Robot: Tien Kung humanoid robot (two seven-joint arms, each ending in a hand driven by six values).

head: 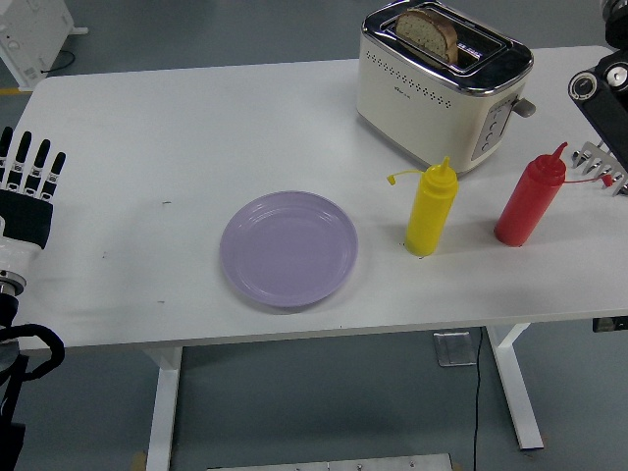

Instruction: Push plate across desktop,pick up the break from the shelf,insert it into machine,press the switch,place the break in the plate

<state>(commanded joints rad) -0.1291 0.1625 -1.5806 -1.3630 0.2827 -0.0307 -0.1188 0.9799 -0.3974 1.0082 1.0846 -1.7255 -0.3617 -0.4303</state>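
Observation:
A slice of bread sits in a slot of the cream and chrome toaster at the back right, with its top sticking out. The toaster's lever is on its right end. A purple plate lies near the table's middle front, empty. My left hand rests at the left edge with its fingers straight and holds nothing. Of my right arm only a black joint shows at the right edge. Its hand is out of view.
A yellow squeeze bottle and a red squeeze bottle stand in front of the toaster. A silver wire rack shows at the right edge. The white table is bare on its left half.

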